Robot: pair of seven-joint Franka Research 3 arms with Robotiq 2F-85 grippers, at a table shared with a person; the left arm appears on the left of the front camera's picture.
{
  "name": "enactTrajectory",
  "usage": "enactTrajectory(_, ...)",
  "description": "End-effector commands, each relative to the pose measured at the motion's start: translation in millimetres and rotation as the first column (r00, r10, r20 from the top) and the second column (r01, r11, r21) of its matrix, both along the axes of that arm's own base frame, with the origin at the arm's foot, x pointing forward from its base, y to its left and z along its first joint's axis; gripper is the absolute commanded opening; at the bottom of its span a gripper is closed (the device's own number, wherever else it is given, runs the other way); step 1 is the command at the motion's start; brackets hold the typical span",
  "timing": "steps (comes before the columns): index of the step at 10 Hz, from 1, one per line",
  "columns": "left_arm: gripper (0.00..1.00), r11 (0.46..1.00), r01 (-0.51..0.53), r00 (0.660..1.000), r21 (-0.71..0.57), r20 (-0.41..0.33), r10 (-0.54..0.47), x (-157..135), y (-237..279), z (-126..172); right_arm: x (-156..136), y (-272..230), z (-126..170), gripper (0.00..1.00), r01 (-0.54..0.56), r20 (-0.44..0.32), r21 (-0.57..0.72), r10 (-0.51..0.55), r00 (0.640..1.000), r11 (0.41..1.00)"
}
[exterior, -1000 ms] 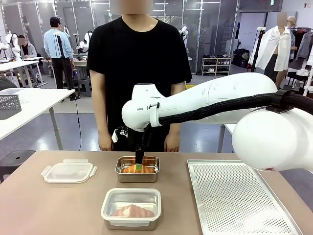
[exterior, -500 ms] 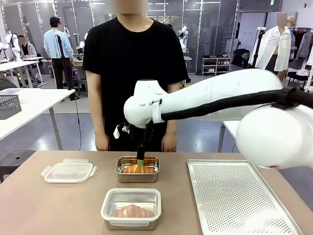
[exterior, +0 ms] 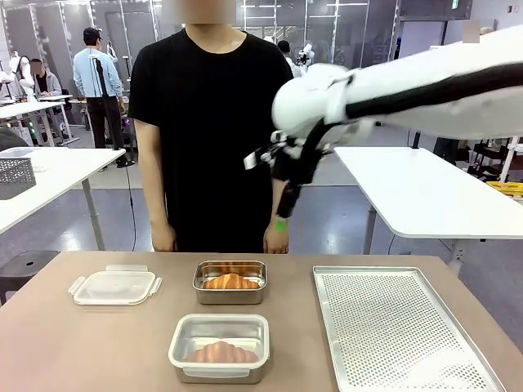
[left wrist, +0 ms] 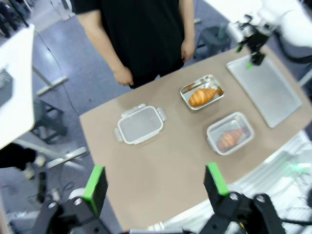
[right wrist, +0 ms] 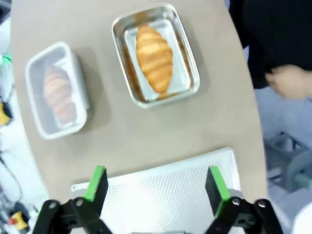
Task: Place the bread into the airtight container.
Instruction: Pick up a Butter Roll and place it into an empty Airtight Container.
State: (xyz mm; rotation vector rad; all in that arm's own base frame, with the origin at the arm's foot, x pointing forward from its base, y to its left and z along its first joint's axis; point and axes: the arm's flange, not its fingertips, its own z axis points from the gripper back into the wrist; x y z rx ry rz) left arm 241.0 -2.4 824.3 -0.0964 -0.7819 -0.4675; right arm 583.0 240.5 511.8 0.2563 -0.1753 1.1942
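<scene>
- Across the brown table, largest first: a person in a black tee stands at the far edge, arms down, hands near the table edge.
- Right arm comes in high from the right side, well above the table; right gripper points down in front of the person's hand, fingers apart, holding nothing. Wrist view confirms: green pads wide apart, nothing between them.
- Perforated metal tray lies on the right part of the table, bare.
- Lidded airtight container sits near the front edge, centre; a croissant shows through the clear lid.
- Open steel container sits just behind it, toward the person; the bread, a croissant, lies inside it, lengthwise, uncovered.
- Loose clear lid with side clips lies flat to the left, apart from both containers.
- Left gripper hangs high over the near side of the table, fingers spread wide, nothing held.
</scene>
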Motion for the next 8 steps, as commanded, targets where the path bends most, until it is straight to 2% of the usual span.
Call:
enactTrajectory(1, 1.0, 1.0, 0.002, 1.0, 0.003, -0.009, -0.002, -0.4, 0.1, 3.2, -50.5, -73.5, 17.1, 1.0, 0.117, 0.008, 0.079, -0.118, 0.993, 0.99)
enactTrajectory(3, 1.0, 1.0, 0.002, 1.0, 0.003, -0.009, -0.002, -0.4, 0.1, 3.2, -92.1, -154.1, 64.7, 1.0, 0.295, -0.007, 0.126, -0.297, 0.955, 0.947)
enactTrajectory(5, 1.0, 1.0, 0.002, 1.0, 0.003, -0.009, -0.002, -0.4, 0.1, 3.2, -139.5, -209.0, 99.9, 1.0, 0.409, -0.026, 0.157, -0.41, 0.912, 0.899)
enactTrajectory(7, 1.0, 1.0, 0.002, 1.0, 0.003, -0.009, -0.002, -0.4, 0.1, 3.2, -198.3, -223.9, 152.8, 1.0, 0.5, 0.004, 0.098, -0.503, 0.864, 0.86)
enactTrajectory(8, 1.0, 1.0, 0.002, 1.0, 0.003, -0.009, -0.002, -0.4, 0.1, 3.2, -218.9, -224.5, 179.5, 1.0, 0.535, 0.041, 0.092, -0.54, 0.84, 0.84)
